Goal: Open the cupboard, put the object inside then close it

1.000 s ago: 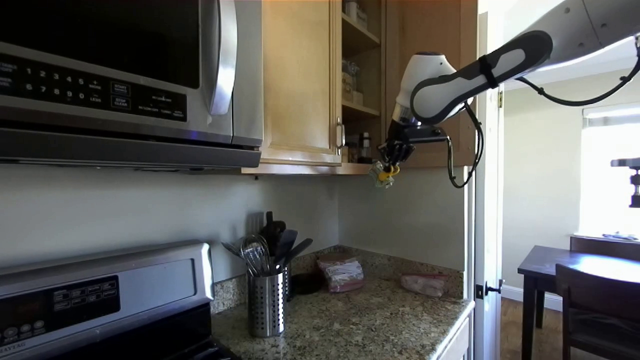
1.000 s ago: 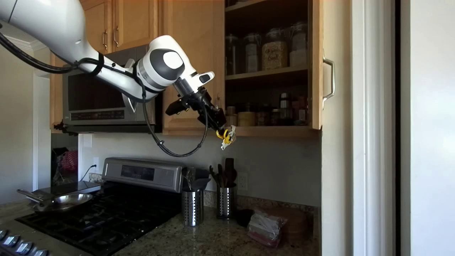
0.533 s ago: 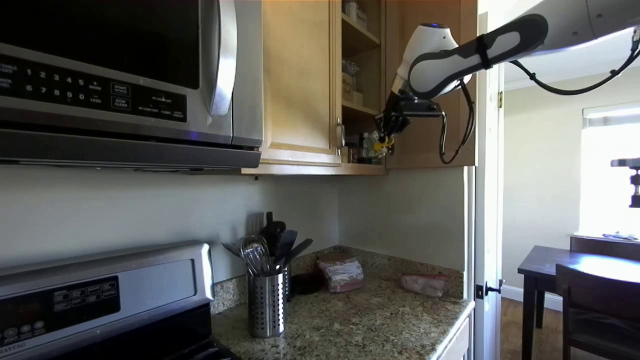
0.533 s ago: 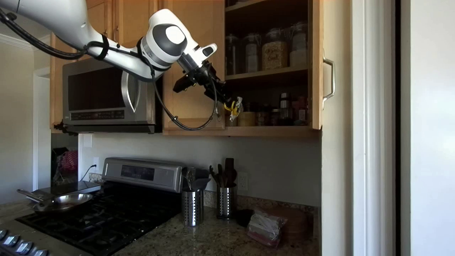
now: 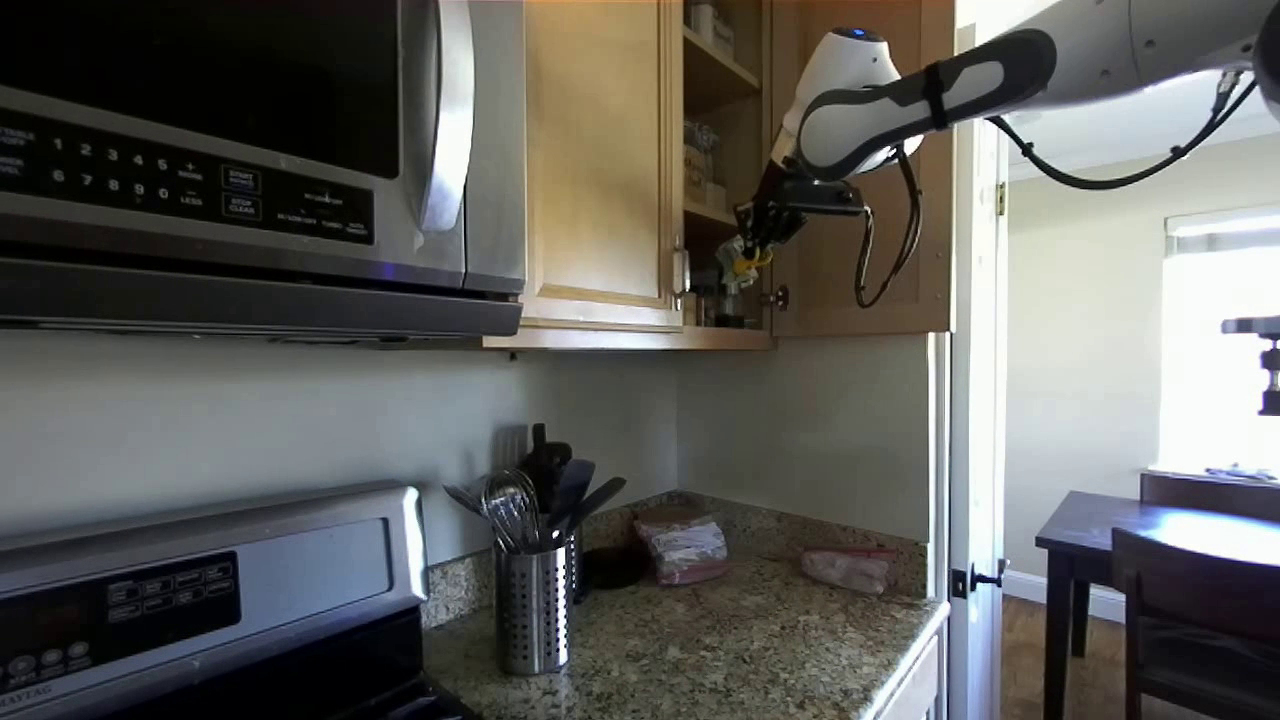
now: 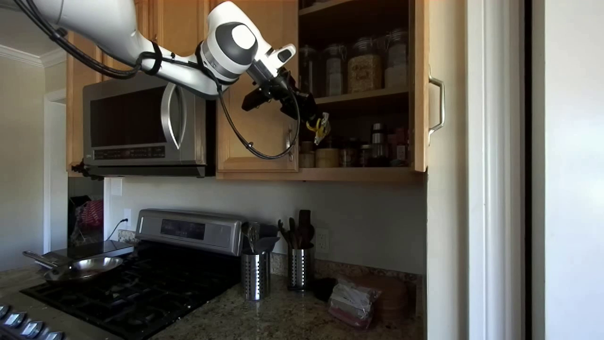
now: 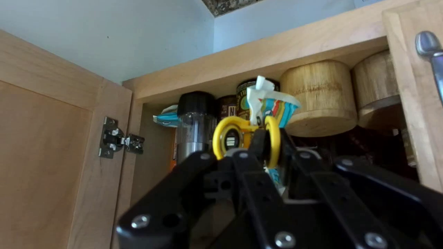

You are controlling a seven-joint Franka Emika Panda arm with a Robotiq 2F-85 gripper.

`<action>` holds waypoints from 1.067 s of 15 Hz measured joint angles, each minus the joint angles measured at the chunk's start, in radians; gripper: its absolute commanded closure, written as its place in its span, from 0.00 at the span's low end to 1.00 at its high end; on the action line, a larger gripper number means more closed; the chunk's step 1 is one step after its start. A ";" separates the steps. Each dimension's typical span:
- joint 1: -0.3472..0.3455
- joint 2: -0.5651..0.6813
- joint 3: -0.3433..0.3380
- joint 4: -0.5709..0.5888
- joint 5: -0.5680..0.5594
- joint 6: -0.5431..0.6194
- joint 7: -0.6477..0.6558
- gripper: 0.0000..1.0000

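The claw [image 7: 271, 143] pinches a packet [image 7: 277, 107], seemingly by its yellow clip [image 7: 250, 127].
Likely light, floppy; I'd hold the stiffer-looking clip.

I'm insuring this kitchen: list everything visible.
cupboard: one, light wood, above counter
counter: one, speckled beige, below cupboard
stove: one, steel and black, beside counter
microwave: one, steel and black, above stove
pan: one, silver, stove's edge
utensil holders: two, silver, on counter
utensils: several, mostly dark, in holders
bags: two, clear and red, on counter
jars: four or more, clear, in cupboard
wooden pots: two, tan, in cupboard
other containers: several, mixed colours, in cupboard
table: one, dark, background
chairs: two, dark, at table
yellow-looped packet: one, multicoloured, at cupboard opening
arm: one, white and grey, near cupboard
gripper: one, black, holding packet
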 measured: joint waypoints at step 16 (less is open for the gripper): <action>-0.003 0.297 0.000 0.363 0.332 0.019 -0.172 0.96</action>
